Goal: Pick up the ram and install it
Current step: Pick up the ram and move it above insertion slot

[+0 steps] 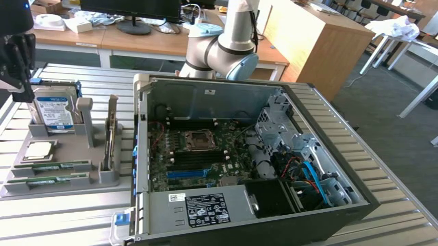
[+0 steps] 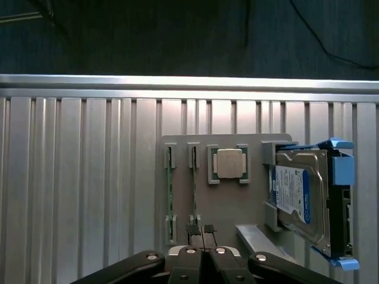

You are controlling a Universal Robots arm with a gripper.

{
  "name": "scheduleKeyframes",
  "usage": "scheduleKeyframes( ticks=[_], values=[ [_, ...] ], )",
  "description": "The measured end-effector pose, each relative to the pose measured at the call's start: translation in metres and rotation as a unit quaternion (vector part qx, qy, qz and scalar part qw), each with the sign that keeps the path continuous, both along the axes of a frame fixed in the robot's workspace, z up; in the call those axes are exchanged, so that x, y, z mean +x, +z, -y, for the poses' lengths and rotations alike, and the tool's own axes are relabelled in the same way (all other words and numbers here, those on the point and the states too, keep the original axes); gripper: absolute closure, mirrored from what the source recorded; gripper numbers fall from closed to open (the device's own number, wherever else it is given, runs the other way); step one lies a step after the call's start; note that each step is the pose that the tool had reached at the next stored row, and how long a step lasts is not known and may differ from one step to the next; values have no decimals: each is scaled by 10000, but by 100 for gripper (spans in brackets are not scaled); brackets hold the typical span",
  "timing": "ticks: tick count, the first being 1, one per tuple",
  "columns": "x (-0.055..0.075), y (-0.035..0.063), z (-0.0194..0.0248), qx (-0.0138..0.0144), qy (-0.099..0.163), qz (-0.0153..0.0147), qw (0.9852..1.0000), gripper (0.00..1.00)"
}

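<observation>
One ram (image 2: pixel 193 189), the stick nearer the processor (image 2: pixel 229 164), runs lengthwise straight away from the closed gripper (image 2: pixel 201 229), which hangs over its near end.

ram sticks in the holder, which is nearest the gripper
The ram stick beside the silver processor: the shut gripper hovers by its end, while the other stick lies one slot further from the processor.

Around you, listed: ribbed aluminium table (image 1: pixel 68 225), brightly lit. Far side: wooden desks (image 1: pixel 143 43) carrying a dark monitor (image 1: pixel 130 7) and white clutter. At the exterior view's right you have a pale wood cabinet (image 1: pixel 329 41), dark grey floor (image 1: pixel 403 143) and white-legged furniture (image 1: pixel 417 100).
</observation>
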State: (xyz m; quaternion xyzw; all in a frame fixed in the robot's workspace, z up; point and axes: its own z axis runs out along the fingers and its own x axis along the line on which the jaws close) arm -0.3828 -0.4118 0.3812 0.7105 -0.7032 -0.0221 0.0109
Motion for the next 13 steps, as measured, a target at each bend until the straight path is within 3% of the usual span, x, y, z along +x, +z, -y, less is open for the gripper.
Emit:
scheduleKeyframes(
  ticks=[3,13],
  values=[
    [0,-1,0,0,119,0,9999,90],
    [29,-2,3,0,146,1,9999,90]
  ],
)
